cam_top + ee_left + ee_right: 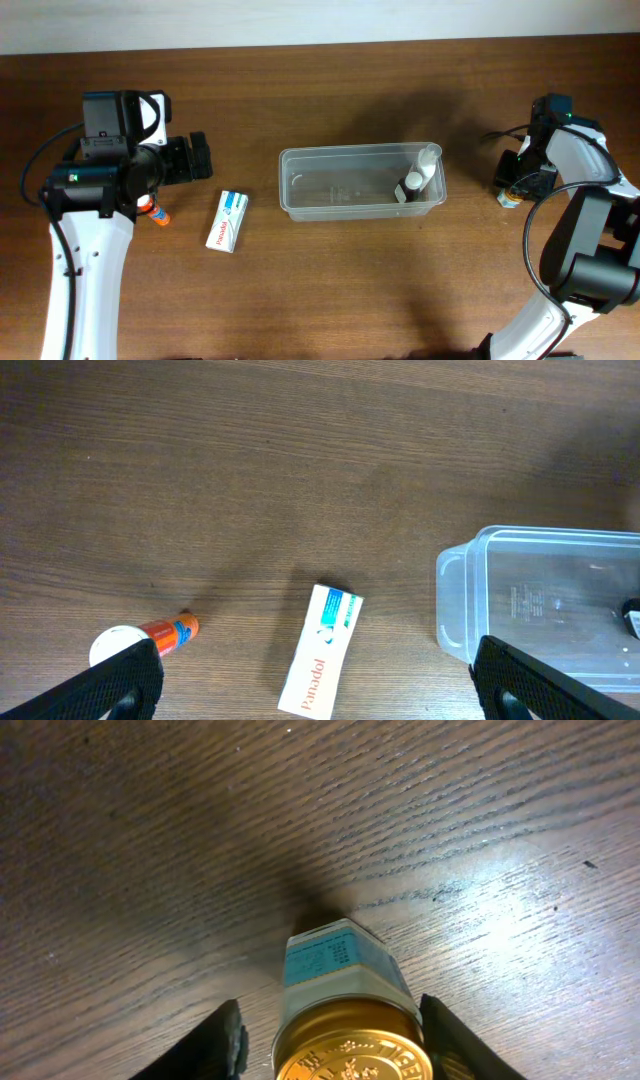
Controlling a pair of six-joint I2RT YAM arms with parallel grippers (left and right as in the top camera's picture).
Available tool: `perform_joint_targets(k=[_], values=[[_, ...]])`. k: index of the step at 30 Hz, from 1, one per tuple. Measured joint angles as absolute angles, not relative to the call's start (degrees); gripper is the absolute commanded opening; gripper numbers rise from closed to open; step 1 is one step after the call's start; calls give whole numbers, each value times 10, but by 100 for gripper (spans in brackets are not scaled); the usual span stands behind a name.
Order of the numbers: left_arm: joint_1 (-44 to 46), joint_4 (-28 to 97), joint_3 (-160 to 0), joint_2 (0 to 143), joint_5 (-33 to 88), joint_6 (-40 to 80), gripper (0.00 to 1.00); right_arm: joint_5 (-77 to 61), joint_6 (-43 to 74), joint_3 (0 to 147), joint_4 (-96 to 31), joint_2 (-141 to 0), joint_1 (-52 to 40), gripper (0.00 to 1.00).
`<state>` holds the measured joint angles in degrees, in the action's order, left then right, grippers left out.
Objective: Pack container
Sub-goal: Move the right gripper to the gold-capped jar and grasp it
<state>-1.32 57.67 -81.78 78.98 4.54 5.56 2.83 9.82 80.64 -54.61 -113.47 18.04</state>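
Observation:
The clear plastic container [300,186] stands mid-table; a white bottle and a dark one with a white cap are in its right end. In the left wrist view its left end [470,600] shows. My left gripper [190,160] is open and empty, above a white Panadol box [228,220] and an orange tube with a white cap [155,212]; the box [322,660] lies between its spread fingers [318,695]. My right gripper [515,180] is half open and closing, with a finger on each side of a small gold-lidded jar [350,1020] standing on the table at the far right [508,198].
The table is dark brown wood [340,290]. A pale wall edge runs along the back [320,20]. The orange tube [165,635] lies left of the box, near my left finger.

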Motion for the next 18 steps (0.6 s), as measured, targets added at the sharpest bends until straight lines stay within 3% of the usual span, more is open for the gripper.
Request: perform_joint_targets(k=[18], values=[[-13, 577, -818, 790, 45, 56, 99, 29, 92, 807, -546, -1134, 180, 23]])
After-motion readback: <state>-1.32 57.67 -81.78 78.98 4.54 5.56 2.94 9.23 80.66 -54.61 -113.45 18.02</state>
